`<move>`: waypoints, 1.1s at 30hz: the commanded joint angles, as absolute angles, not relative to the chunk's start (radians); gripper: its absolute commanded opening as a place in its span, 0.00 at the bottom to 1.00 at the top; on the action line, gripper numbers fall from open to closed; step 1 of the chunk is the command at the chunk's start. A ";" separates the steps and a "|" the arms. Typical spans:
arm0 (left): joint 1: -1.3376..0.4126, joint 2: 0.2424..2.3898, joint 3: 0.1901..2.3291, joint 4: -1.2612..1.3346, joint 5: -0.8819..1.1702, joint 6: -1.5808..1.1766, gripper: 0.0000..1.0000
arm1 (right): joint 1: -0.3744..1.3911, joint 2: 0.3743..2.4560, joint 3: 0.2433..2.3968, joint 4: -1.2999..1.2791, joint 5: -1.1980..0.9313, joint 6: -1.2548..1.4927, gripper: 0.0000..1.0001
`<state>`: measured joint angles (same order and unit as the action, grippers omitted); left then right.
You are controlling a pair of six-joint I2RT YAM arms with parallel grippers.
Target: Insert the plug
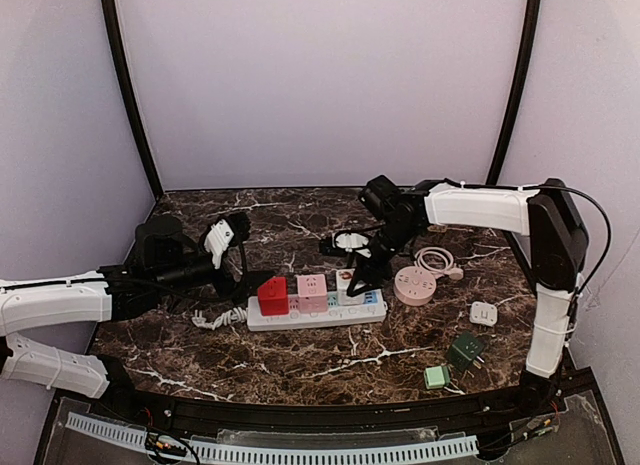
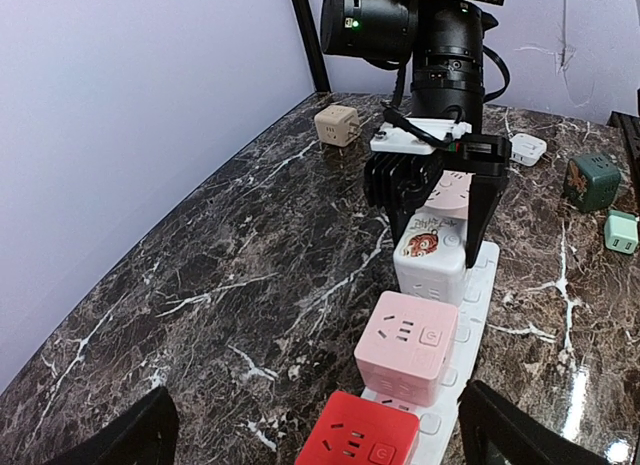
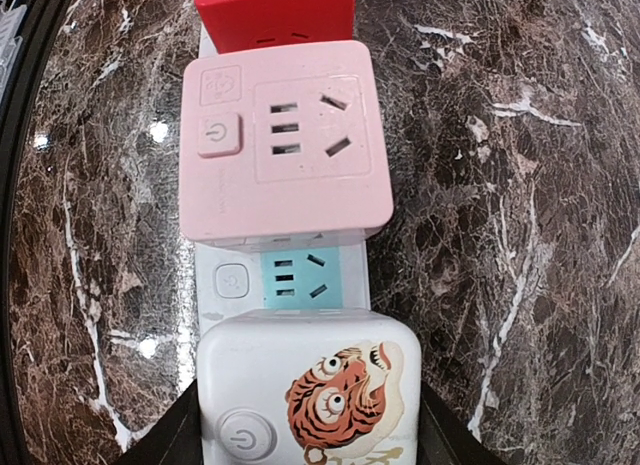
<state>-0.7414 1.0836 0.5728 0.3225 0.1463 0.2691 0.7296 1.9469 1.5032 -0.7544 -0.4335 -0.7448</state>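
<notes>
A white power strip (image 1: 316,312) lies across the middle of the table. A red cube (image 1: 273,295) and a pink cube (image 1: 312,291) are plugged into its left half. My right gripper (image 1: 362,275) is shut on the plug, a white cube with a tiger picture (image 3: 305,395), one black finger on each side. The plug stands upright on the strip (image 2: 470,315), one teal socket (image 3: 300,277) away from the pink cube (image 3: 285,140). Whether its prongs are fully in is hidden. My left gripper (image 1: 240,257) hangs open at the strip's left end, nothing between its fingers.
Right of the strip lie a round pink socket (image 1: 414,285), a coiled white cable (image 1: 436,260), a small white adapter (image 1: 484,313), a dark green cube (image 1: 466,350) and a light green one (image 1: 435,376). A beige cube (image 2: 337,126) sits further back. The strip's cord (image 1: 215,318) trails left.
</notes>
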 commanded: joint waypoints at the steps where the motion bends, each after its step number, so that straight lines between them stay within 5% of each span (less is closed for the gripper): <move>1: -0.735 1.074 0.561 0.333 0.160 0.279 0.98 | 0.730 2.045 1.406 -0.765 -0.358 -0.724 0.00; 15: -0.733 1.080 0.561 0.335 0.174 0.294 0.99 | 0.802 2.103 1.262 -0.617 -0.224 -0.560 0.00; 18: -0.735 1.082 0.561 0.344 0.195 0.290 0.98 | 0.802 2.048 1.311 -0.608 -0.221 -0.535 0.36; 21: -0.735 1.076 0.566 0.334 0.197 0.289 0.99 | 0.802 1.973 1.392 -0.603 -0.210 -0.498 0.93; 28: -0.734 1.056 0.545 0.341 0.216 0.286 0.98 | 0.796 1.710 1.447 -0.526 -0.284 -0.369 0.99; 33: -0.734 1.035 0.513 0.374 0.212 0.254 0.98 | 0.684 1.502 1.373 -0.659 -0.092 0.036 0.99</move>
